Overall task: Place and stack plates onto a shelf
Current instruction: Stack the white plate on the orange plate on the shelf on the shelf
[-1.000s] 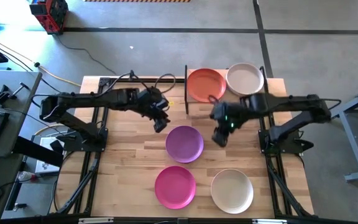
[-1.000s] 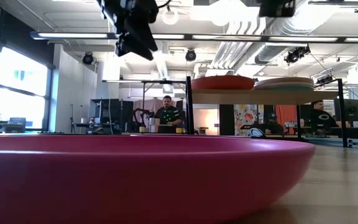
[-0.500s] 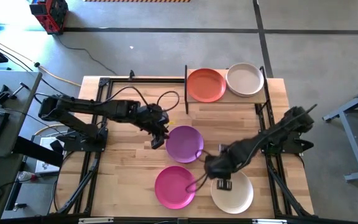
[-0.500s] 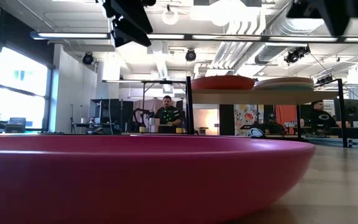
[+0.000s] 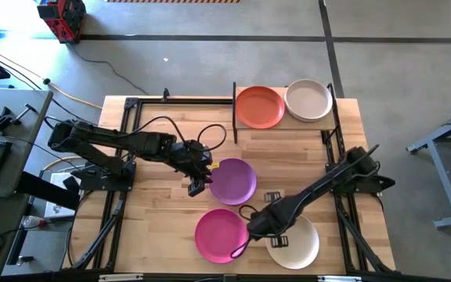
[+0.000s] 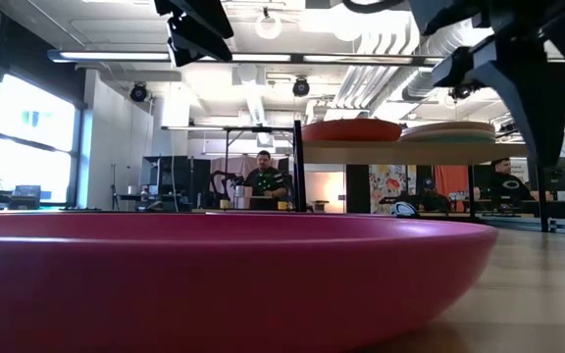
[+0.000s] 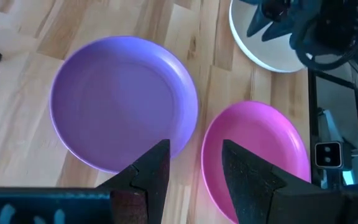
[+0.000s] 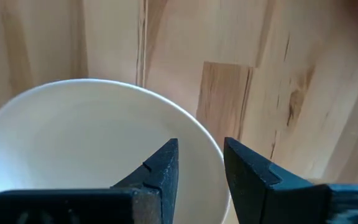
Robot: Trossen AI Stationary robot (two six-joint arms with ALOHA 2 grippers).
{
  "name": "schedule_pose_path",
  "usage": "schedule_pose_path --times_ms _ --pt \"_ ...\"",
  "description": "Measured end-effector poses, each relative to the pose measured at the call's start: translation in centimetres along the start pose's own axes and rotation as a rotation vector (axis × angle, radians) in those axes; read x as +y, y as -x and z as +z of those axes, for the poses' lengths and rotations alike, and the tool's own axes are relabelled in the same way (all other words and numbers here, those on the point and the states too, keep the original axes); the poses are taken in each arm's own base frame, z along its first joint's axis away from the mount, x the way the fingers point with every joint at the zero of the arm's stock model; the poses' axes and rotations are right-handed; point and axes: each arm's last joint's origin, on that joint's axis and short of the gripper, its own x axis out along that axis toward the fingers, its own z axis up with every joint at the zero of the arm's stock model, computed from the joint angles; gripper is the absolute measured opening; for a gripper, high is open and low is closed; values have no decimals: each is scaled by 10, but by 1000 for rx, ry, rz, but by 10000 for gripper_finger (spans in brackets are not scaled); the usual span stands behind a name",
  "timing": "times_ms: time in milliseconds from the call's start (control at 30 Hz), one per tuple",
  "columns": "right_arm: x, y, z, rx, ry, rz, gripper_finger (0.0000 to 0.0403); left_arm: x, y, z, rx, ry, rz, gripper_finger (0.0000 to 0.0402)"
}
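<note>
- Both arms have shifted since a second ago: the right hand (image 5: 276, 229) has travelled from beside the shelf (image 5: 284, 125) down to the near edge of the table (image 5: 163, 211), and the left hand (image 5: 196, 186) has moved from open table towards the purple plate (image 5: 232, 180).
- Right hand: it hovers over the rim of the off-white plate (image 5: 297, 243) on the side facing the magenta plate (image 5: 219, 234). The right wrist view shows the fingers (image 8: 160, 168) released, with the plate rim (image 8: 104, 137) in line with the gap. This reads as a line-up for an edge pinch, since a shallow plate offers no other hold.
- Left hand: it sits just beside the purple plate's rim on the side away from the right arm. The left wrist view shows the fingers (image 7: 151, 174) parted and empty, with the purple rim (image 7: 123, 106) next to one finger.
- Shelf contents: the orange plate (image 5: 259, 106) and a cream plate (image 5: 309, 99) lie side by side on the board. In the low view each appears to rest on at least one more plate; the count cannot be told.
- Table contents: the purple, magenta and off-white plates lie flat and apart from one another, none lifted.
- Judgement: each arm takes the plate nearest its own side, which keeps the arms from crossing.
</note>
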Motion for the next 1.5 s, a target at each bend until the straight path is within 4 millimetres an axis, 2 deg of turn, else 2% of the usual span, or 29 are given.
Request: schedule_pose_path --times_ms 500,667,967,1167,1400,1500 --pt "1 -7 6 -37 120 -24 106 1 0 0 -10 15 25 133" --pt "0 -23 0 8 117 35 106 1 0 0 -8 15 25 133" --pt "-5 -26 -1 12 155 -4 106 1 0 0 -8 14 39 133" --pt "-10 -41 -6 51 144 64 106 2 0 0 -9 12 40 133" --pt "-10 -42 -6 52 180 68 105 2 0 0 -9 12 40 133" --pt "-12 -42 -6 51 196 70 92 2 0 0 -9 13 41 133"
